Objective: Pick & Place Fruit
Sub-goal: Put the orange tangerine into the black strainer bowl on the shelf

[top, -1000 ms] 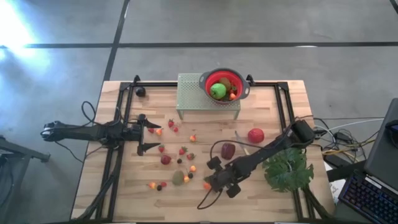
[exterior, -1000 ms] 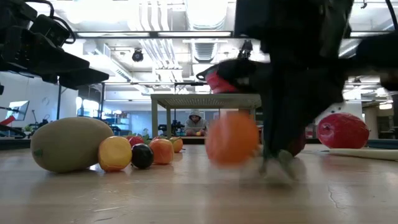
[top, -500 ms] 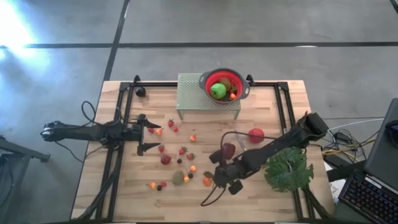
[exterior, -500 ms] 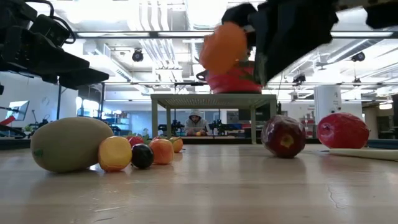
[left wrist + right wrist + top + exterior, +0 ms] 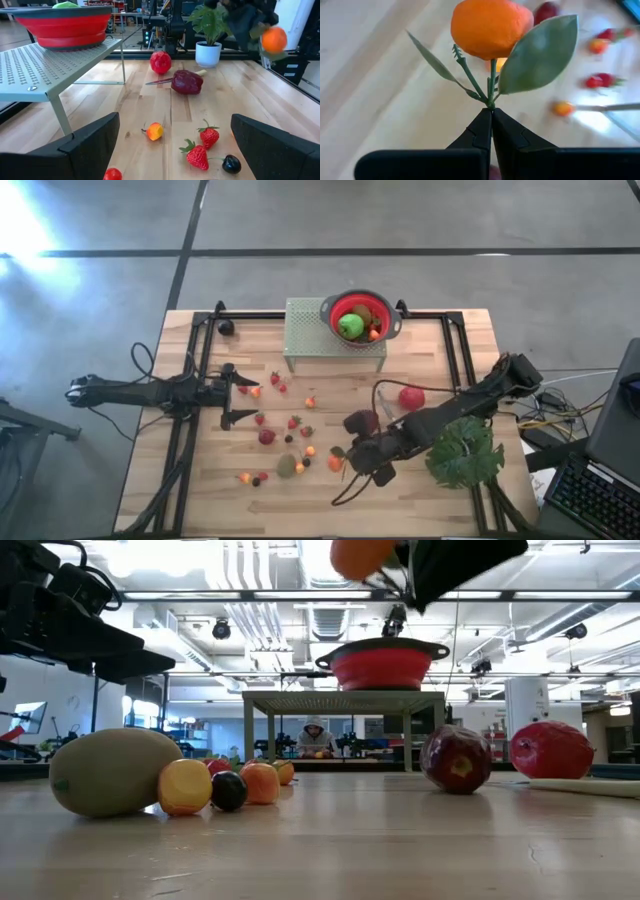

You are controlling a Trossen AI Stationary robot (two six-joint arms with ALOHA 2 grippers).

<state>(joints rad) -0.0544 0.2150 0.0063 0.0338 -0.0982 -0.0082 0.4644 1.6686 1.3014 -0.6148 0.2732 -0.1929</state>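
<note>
The right gripper (image 5: 491, 117) is closed on the thin green stem of an orange fruit (image 5: 490, 27), which it holds clear of the table (image 5: 200, 490); two green leaves spread from the same stem. In the high view this gripper (image 5: 343, 462) sits over the near-centre of the table, with the orange fruit (image 5: 335, 463) at its left tip. In the low view the orange fruit (image 5: 362, 555) hangs high above the tabletop. The left gripper (image 5: 238, 392) waits over the left side of the table with its fingers spread wide and nothing between them. A red colander (image 5: 362, 317) stands on a pale perforated stand (image 5: 310, 330) at the far centre; a green apple (image 5: 350, 326) and other fruit lie inside it. A dark maroon fruit (image 5: 366, 421) lies just beyond the right gripper, and a red apple (image 5: 411, 397) lies further right. A brown kiwi (image 5: 287, 466) rests near the front, left of the gripper. Small strawberries (image 5: 294, 422), orange pieces and dark berries are scattered across the centre-left of the table. A green leafy plant in a white pot stands at the right, beside the right arm. In the low view a person in a hood (image 5: 314, 737) sits in the room behind the stand.
</note>
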